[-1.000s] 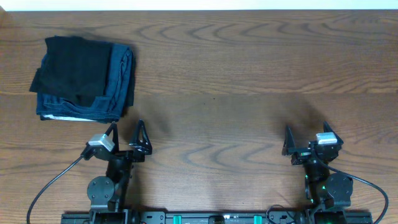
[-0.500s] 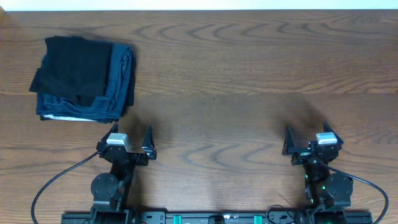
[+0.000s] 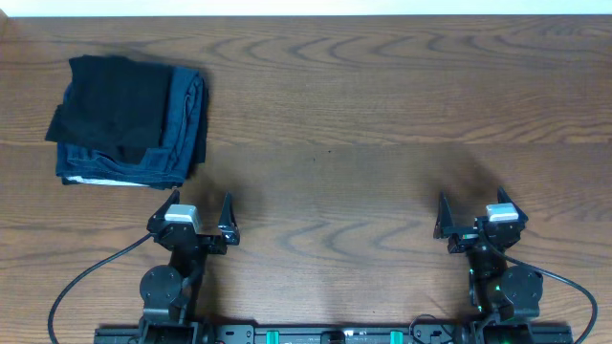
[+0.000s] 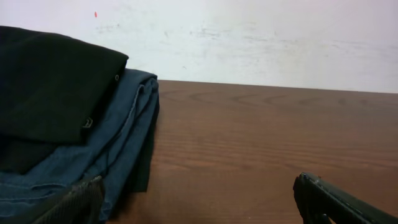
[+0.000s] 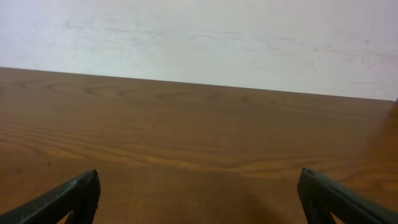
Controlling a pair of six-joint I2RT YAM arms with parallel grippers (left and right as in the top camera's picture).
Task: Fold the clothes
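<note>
"Over at the far left of the counter [image 3: 363, 115], what is lying there?"

"The black T-shirt [image 3: 115, 100] is lying folded on top of a blue garment [image 3: 189, 119], close to the left arm."

"And the hands?"

"The left hand [image 3: 201, 203] is sitting near the front edge, its fingers spread wide and gripping nothing. The right hand [image 3: 470, 210] is gaping empty too, further right."

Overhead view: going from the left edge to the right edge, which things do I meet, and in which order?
black T-shirt → left gripper → right gripper
</note>
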